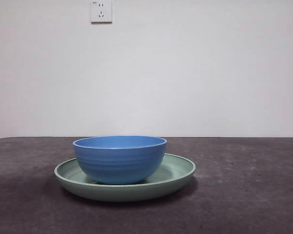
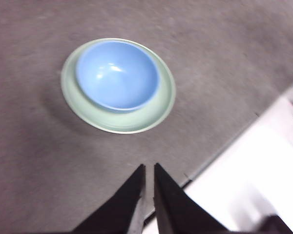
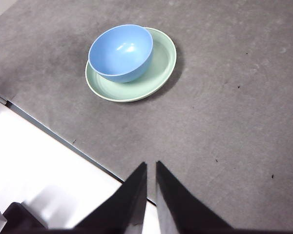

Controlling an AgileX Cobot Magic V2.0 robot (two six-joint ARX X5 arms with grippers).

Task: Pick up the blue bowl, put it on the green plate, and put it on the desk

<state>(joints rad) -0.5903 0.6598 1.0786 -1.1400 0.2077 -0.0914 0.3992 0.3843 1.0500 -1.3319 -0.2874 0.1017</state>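
In the front view you have one blue bowl (image 1: 120, 158) and one green plate (image 1: 178, 171), and nothing else on the desk (image 1: 249, 190). The bowl stands upright inside the plate, set toward the plate's left side, so more bare plate shows on the right. The bowl is round and deep, with faint horizontal ridges on its outer wall and a paler rim. The plate is wide, shallow and glossy with a low raised rim. The desk is dark, matte and speckled. The bowl's foot is hidden behind the plate's near rim. One white wall socket (image 1: 101, 10) sits high on the pale wall, cut off by the picture's top edge. Neither arm shows here.

In the left wrist view you see the same bowl (image 2: 118, 74) in the plate (image 2: 136, 120), looking down into its smooth, empty inside, with small light glints. The picture is soft and blurred. The left gripper (image 2: 149, 170) hangs well apart from the dishes, above the desk's edge, its two black jaws nearly pressed together with only a thin slit between, pinching nothing.

In the right wrist view the bowl (image 3: 121, 51) sits off-centre in the plate (image 3: 158, 63). The right gripper (image 3: 151, 168) is likewise well apart, near the desk's edge, jaws close together with a narrow slit, empty.
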